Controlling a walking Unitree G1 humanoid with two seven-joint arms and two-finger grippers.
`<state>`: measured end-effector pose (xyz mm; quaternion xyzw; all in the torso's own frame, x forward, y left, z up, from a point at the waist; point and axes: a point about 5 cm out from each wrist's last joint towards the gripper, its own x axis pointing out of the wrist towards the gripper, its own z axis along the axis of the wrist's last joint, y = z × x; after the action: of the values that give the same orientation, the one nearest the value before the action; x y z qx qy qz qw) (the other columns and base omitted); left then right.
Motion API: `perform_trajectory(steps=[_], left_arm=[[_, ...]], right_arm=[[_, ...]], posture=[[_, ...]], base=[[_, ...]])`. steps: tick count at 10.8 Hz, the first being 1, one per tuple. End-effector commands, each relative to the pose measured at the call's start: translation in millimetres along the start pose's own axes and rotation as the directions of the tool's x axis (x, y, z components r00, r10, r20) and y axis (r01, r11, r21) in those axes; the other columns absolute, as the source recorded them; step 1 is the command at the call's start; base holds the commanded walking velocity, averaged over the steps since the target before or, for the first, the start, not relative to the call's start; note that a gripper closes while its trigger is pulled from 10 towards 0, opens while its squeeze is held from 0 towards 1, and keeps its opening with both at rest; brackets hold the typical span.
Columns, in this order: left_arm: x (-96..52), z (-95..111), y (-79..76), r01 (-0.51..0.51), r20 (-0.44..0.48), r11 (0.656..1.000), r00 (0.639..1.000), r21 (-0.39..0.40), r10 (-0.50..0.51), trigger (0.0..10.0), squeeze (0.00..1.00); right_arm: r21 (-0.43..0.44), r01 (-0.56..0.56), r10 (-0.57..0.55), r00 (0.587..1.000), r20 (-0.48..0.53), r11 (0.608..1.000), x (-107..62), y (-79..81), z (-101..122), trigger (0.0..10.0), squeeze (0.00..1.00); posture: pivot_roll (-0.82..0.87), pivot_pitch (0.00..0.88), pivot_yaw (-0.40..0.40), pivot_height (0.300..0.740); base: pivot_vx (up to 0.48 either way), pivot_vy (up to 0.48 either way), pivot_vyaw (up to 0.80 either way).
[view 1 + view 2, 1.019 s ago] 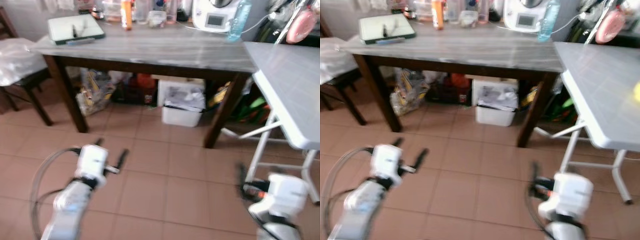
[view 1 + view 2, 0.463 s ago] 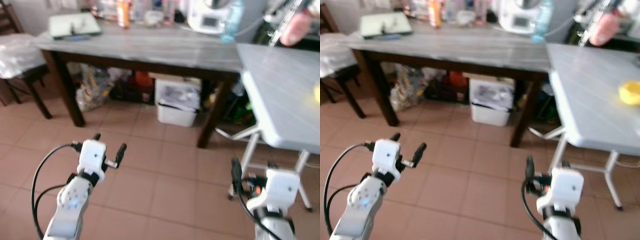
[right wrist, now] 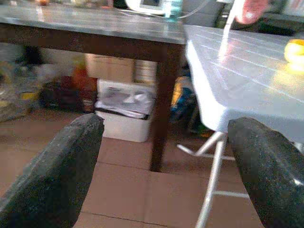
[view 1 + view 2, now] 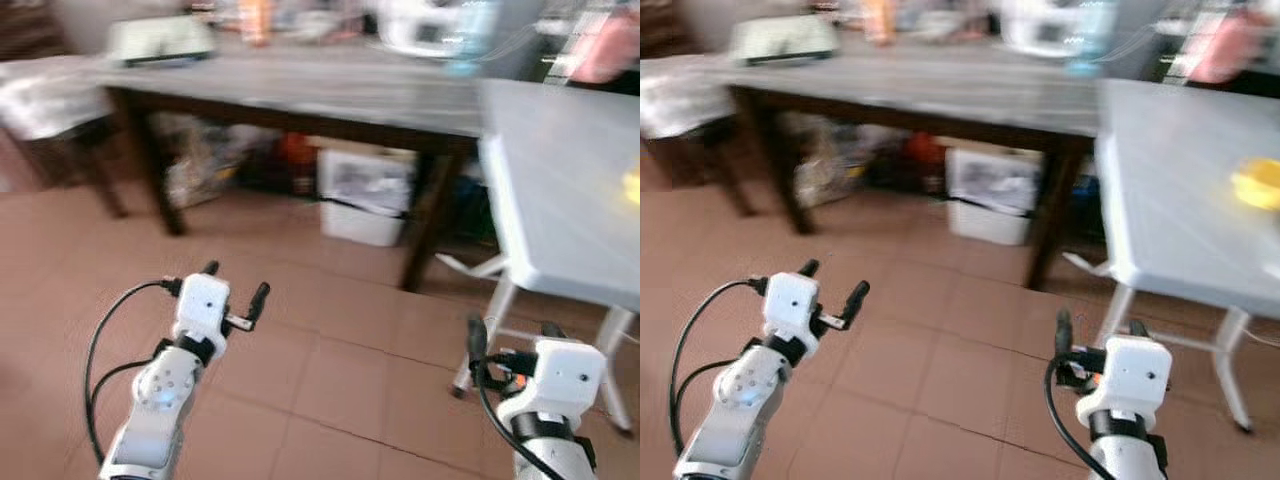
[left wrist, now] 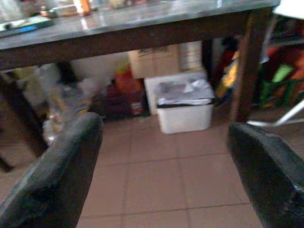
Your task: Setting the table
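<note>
Blurred head views. Left claw (image 4: 232, 296) held over tiled floor (image 4: 330, 350), fingers apart, empty. Right claw (image 4: 1096, 328) beside white desk (image 4: 1170, 200) leg, fingers apart, empty. Yellow item (image 4: 1257, 184) on white desk, near middle. Dark desk (image 4: 300, 95) ahead, bin (image 5: 185, 104) beneath.

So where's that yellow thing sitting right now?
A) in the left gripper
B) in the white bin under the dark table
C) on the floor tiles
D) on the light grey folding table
D: the yellow thing rests on the light grey folding table, on the robot's right.
</note>
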<state>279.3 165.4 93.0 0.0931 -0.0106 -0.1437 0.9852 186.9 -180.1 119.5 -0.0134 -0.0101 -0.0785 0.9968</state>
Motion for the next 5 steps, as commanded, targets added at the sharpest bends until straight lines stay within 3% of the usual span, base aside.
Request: perform_trajectory(steps=[1,5], left_arm=[[2.2,-2.6,-4.0,0.009,-0.016,1.0,1.0,-0.009,-0.009,10.0,0.0],[6.0,-3.8,-7.0,0.032,-0.018,0.999,0.999,-0.007,-0.032,10.0,0.0]], right_arm=[[-0.01,0.021,-0.021,1.0,0.001,1.0,-1.5,-4.3,1.6,10.0,0.0],[-0.013,0.028,-0.028,1.0,0.006,1.0,-2.4,-3.2,2.4,10.0,0.0]], posture=[[0.08,0.114,-0.022,0.74],[0.07,0.107,-0.014,0.74]], base=[[0.0,-0.48,0.0],[0.0,-0.48,0.0]])
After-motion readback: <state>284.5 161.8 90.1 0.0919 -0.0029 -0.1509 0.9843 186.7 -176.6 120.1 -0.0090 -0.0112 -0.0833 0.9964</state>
